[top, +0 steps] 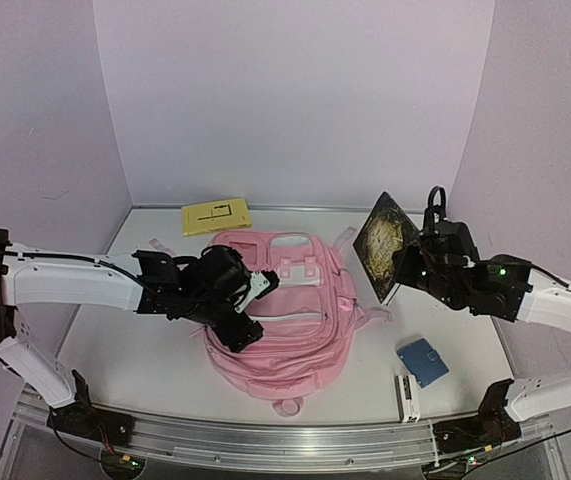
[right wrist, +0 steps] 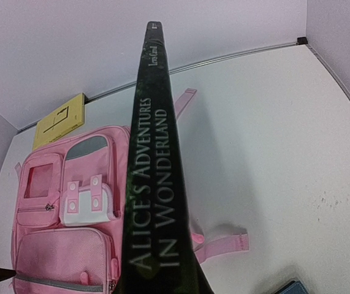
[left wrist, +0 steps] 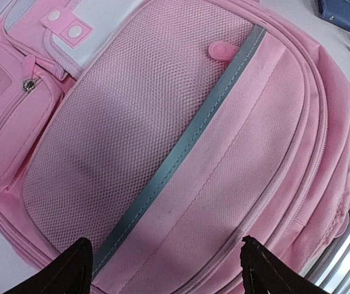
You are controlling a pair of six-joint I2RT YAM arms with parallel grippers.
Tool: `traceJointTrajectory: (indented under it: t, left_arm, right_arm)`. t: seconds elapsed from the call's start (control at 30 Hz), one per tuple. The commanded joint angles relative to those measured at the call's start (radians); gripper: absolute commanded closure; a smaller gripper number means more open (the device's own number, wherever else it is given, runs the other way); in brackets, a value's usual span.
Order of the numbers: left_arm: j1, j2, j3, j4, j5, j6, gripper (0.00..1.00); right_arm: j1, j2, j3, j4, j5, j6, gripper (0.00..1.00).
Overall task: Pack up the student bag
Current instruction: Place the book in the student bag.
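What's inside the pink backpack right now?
Nothing inside shows: the student bag lies front up, its pink fabric hiding the interior. Through the mesh front pocket only more pink fabric is visible.

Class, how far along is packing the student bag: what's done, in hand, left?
Done: nothing visibly packed; the student bag lies flat. In hand: the right gripper holds the Alice book beside it; the left gripper hangs open over its mesh pocket. Left: book, yellow booklet and blue case all outside.
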State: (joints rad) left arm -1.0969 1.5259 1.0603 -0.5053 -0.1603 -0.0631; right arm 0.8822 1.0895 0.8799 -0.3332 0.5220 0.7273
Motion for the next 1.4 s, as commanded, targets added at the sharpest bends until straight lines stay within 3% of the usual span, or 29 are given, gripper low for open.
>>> traceJointTrajectory:
  t: [0.0, 0.47, 0.63, 0.7, 0.83, 1.03, 1.37]
  left_arm:
    - [-0.003, 0.029, 0.056, 0.006, -0.031, 0.061, 0.17]
    - [-0.011, 0.104, 0.082, -0.030, -0.015, 0.101, 0.16]
    - [-0.018, 0.114, 0.075, 0.008, -0.128, 0.117, 0.25]
    - [-0.029, 0.113, 0.069, 0.036, -0.172, 0.132, 0.33]
    - [-0.048, 0.098, 0.054, 0.098, -0.249, 0.170, 0.63]
    - [-0.056, 0.049, 0.043, 0.209, -0.281, 0.264, 0.97]
    - [-0.033, 0.068, 0.167, 0.397, -0.442, 0.372, 1.00]
  right_arm:
    - [0.004, -0.048, -0.004, 0.089, 0.040, 0.009, 1.00]
    - [0.004, -0.042, -0.009, 0.088, 0.049, 0.006, 1.00]
    - [0.004, -0.042, -0.009, 0.088, 0.051, 0.004, 1.00]
    - [0.004, -0.042, -0.008, 0.088, 0.050, 0.004, 1.00]
    - [0.004, -0.042, -0.007, 0.086, 0.051, 0.002, 1.00]
    - [0.004, -0.051, 0.005, 0.076, 0.015, 0.016, 1.00]
    - [0.004, -0.164, 0.049, -0.067, -0.188, 0.121, 1.00]
